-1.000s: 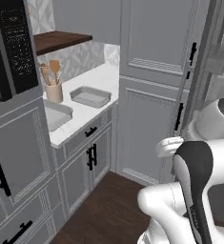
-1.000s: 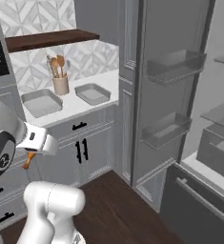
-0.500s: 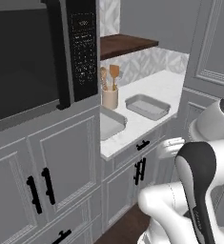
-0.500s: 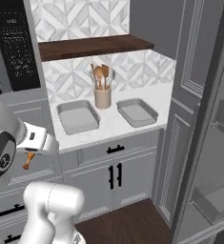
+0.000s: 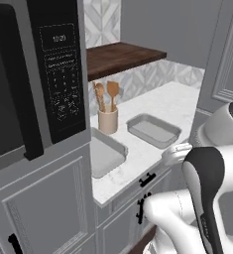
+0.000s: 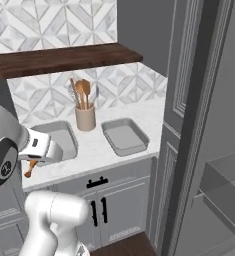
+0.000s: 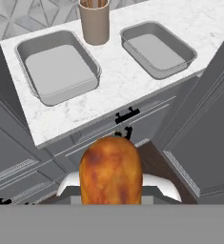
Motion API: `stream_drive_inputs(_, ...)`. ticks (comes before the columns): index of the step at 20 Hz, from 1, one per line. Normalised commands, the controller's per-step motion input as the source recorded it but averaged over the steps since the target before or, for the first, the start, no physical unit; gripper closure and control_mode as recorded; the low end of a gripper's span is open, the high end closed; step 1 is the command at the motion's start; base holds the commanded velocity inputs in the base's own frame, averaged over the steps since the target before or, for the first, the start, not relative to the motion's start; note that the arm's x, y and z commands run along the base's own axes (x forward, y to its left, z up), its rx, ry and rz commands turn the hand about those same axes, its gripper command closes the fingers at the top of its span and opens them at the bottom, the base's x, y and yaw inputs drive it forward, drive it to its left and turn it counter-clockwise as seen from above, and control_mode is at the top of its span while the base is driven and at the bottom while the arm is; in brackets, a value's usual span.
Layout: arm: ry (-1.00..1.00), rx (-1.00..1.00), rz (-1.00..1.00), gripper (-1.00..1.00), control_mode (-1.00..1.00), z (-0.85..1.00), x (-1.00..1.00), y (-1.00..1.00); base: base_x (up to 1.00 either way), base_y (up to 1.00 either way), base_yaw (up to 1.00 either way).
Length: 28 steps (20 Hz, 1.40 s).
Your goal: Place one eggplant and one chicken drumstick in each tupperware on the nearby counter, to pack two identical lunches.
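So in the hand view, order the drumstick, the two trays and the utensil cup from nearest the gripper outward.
1. Drumstick, held in the gripper.
2. Left tray, then right tray.
3. Utensil cup, behind and between the trays on the counter.

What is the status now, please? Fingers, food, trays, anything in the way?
Fingers shut on chicken drumstick, held short of the counter. Both tupperware lie bare inside, no eggplant in them. Utensil cup stands between the trays, behind them; path looks open.
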Motion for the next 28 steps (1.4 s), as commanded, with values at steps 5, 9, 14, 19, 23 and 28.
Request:
stream_drive_inputs(5,0.00,0.00,0.00,1.00,1.00,0.00,0.00,0.00,0.19,-0.18,-0.03)
stream_drive_inputs(9,0.00,0.00,0.00,1.00,1.00,0.00,0.00,0.00,0.25,-0.14,-0.10)
stream_drive_inputs(14,0.00,0.00,0.00,1.00,1.00,0.00,0.00,0.00,0.31,-0.01,-0.07)
stream_drive_inputs(19,0.00,-0.05,0.00,1.00,-1.00,0.05,0.58,0.00,0.00,0.00,0.00)
stream_drive_inputs(23,0.00,-0.07,0.00,1.00,-1.00,0.02,1.00,-0.01,0.00,0.00,0.00)
stream_drive_inputs(28,0.04,-0.01,0.00,1.00,-1.00,-0.04,0.99,-0.16,0.00,0.00,0.00)
